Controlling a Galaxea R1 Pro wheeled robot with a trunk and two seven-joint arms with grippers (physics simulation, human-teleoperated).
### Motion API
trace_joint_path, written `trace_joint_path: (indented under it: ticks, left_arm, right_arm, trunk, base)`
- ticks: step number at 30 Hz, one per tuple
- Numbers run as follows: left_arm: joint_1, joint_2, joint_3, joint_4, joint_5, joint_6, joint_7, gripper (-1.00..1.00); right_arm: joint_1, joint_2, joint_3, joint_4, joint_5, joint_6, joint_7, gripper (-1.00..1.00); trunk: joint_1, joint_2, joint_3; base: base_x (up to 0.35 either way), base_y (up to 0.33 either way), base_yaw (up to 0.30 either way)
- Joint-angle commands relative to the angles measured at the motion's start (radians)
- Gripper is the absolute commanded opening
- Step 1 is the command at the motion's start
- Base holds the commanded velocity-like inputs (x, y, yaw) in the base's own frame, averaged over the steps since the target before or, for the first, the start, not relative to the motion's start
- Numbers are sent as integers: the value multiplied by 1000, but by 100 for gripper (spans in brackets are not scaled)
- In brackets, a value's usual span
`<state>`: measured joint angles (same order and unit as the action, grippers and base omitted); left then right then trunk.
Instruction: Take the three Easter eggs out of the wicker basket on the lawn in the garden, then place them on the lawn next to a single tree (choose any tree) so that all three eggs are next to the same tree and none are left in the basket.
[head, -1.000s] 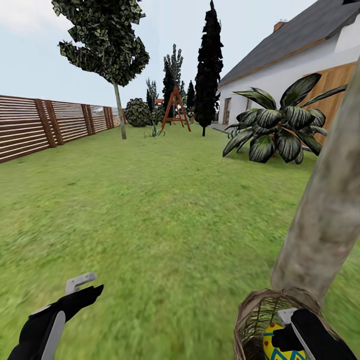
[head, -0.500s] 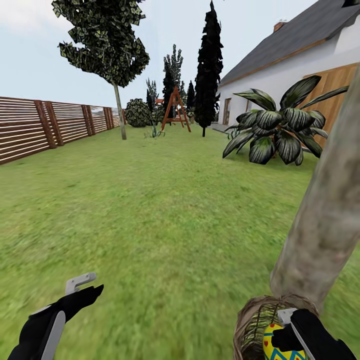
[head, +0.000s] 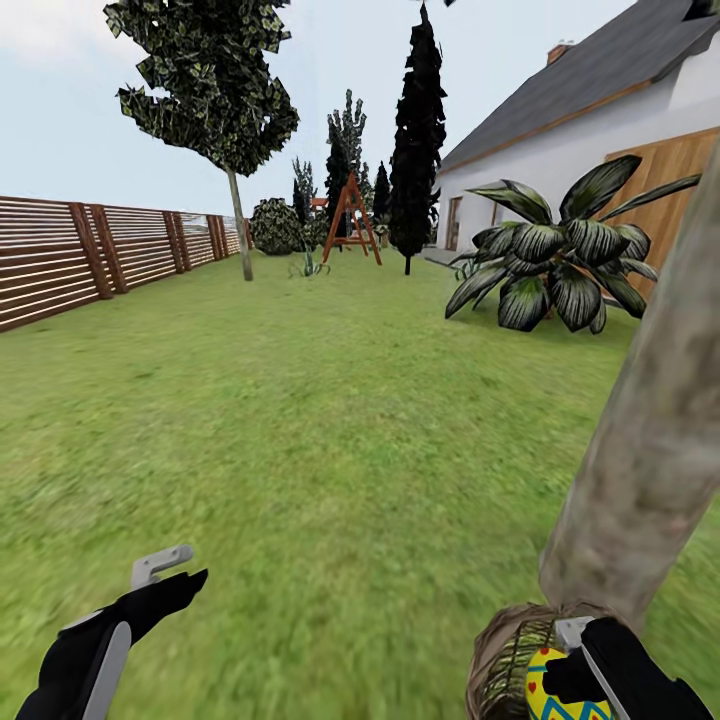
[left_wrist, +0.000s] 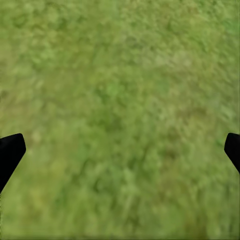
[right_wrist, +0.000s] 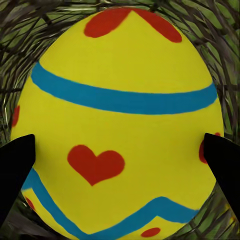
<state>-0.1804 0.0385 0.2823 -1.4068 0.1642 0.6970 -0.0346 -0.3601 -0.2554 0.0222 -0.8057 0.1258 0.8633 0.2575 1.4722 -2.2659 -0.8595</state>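
A yellow Easter egg (right_wrist: 120, 100) with blue bands, red dots and a red heart sits between the black fingertips (right_wrist: 17, 170) of my right gripper (head: 560, 668), which is shut on it. The egg (head: 543, 690) hangs in the mouth of the brown wicker basket (head: 497, 650), whose weave (right_wrist: 30, 25) rings it. The basket stands on the lawn (head: 330, 450) against the foot of a thick mottled tree trunk (head: 650, 450). The other eggs are hidden. My left gripper (head: 185, 568) is open over bare grass (left_wrist: 120, 100), its fingertips (left_wrist: 10, 155) wide apart.
A broad-leaved dark plant (head: 555, 255) grows ahead on the right before the white house (head: 600, 120). A slat fence (head: 80, 250) lines the left side. A second leafy tree (head: 238, 210), a black cypress (head: 415, 140) and a wooden swing frame (head: 350, 215) stand far off.
The basket and the trunk's foot have slid lower in the head view, while my right gripper and the egg kept their place. The left gripper has not moved.
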Motion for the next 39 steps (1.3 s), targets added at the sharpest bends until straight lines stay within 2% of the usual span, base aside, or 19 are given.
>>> trace_joint_path:
  ticks: [1, 6, 12, 33, 36, 39]
  left_arm:
    - [-1, 0, 2, -1, 3, 5, -3, 100]
    - [-1, -1, 0, -1, 3, 5, -2, 100]
    - [-1, -2, -3, 0, 1, 4, -2, 100]
    - [-1, -2, -4, 0, 0, 4, -4, 100]
    - [-1, -22, -4, 11, 0, 4, -2, 100]
    - [-1, -32, -3, 19, -1, 4, -1, 100]
  right_arm:
    - [0, -1, 2, -1, 11, 3, 8, -100]
    - [0, -1, 3, -1, 10, 3, 8, -100]
    - [-1, 0, 4, -1, 11, 3, 7, -100]
    - [-1, 0, 4, 0, 10, 3, 6, -100]
    - [-1, -1, 4, 0, 9, 3, 6, -100]
    - [-1, 0, 4, 0, 11, 3, 6, -100]
  trunk:
    - [-4, 7, 2]
    - [-23, 42, 18]
    - [-46, 84, 37]
    - [-127, 231, 102]
    - [-138, 252, 112]
    - [-150, 273, 121]
  base:
    - [0, 0, 0]
    - [-2, 0, 0]
    - [-227, 0, 0]
    - [-1, 0, 0]
    - [-199, 0, 0]
    - [-287, 0, 0]
